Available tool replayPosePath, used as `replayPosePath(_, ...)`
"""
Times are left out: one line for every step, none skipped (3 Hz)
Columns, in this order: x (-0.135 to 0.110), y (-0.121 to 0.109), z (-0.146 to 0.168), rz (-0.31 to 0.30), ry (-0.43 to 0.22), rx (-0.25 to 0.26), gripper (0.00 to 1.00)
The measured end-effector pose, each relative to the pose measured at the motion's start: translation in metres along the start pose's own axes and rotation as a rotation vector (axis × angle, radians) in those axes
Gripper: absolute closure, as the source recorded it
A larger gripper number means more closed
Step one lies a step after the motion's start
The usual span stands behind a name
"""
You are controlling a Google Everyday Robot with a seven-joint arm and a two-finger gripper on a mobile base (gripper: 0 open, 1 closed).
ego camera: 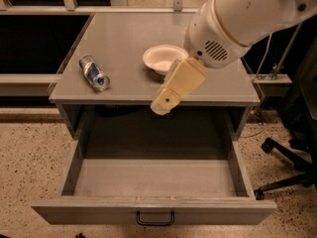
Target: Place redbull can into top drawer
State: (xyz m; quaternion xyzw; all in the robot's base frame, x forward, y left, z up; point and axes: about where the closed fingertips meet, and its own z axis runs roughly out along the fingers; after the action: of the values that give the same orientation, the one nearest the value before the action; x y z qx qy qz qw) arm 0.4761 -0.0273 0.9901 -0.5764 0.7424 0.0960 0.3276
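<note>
At the front of the grey cabinet (218,63), the top drawer (153,180) stands pulled fully out, its wide shallow floor bare and ready to take something. Above it the robot's bulky white arm (237,19) reaches in from the upper right, over the right half of the cabinet top. Partly hidden behind the arm's wrist sits a white bowl (159,58). The cream-coloured gripper (162,104) hangs above the cabinet top, near its front edge, and carries nothing; whether it is spread or pressed together cannot be told from this angle. The redbull can (94,73) lies on its side near the left front corner of the cabinet top, well apart from the gripper. The step in hand looks like the approach to the can. The next move likely calls for swinging left and dropping over the can's slim body, square across it.
</note>
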Motion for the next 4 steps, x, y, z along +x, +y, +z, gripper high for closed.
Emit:
replayPosePath(-0.009,-0.034,0.014,0.064,-0.043,0.142,0.0)
replayPosePath(-0.025,-0.075,0.04,0.087,-0.069,0.252,0.0)
replayPosePath(-0.043,-0.094,0.088,0.074,-0.071,0.235,0.0)
replayPosePath(-0.043,-0.094,0.088,0.074,-0.071,0.235,0.0)
